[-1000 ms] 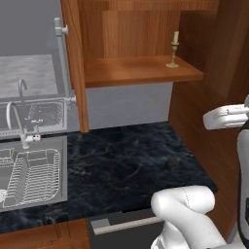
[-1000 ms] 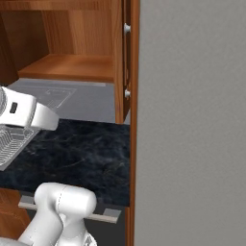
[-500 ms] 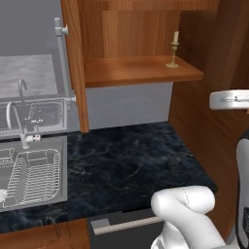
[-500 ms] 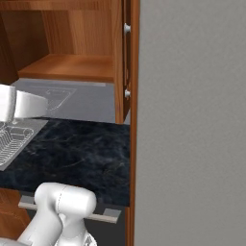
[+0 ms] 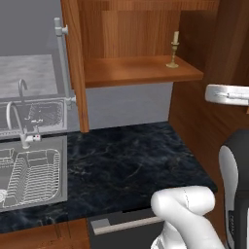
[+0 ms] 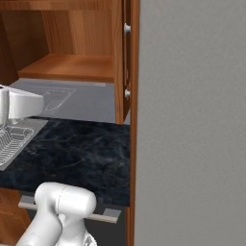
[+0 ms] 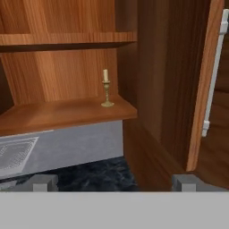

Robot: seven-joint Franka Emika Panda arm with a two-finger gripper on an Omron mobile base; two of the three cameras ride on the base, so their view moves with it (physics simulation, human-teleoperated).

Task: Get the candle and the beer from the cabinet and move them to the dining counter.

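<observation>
A: Where is the candle (image 5: pixel 172 49) seen?

B: It is stood upright near the right end of the lower shelf of the cabinet (image 5: pixel 136 70), whose doors are swung open. It is also seen from the hand view (image 7: pixel 106 88), well ahead of the gripper (image 7: pixel 114 182).

A: And the jaws?

B: They are spread fully wide; nothing is held between them. A black counter (image 5: pixel 126 165) and a steel sink (image 5: pixel 31 175) are seen below.
</observation>
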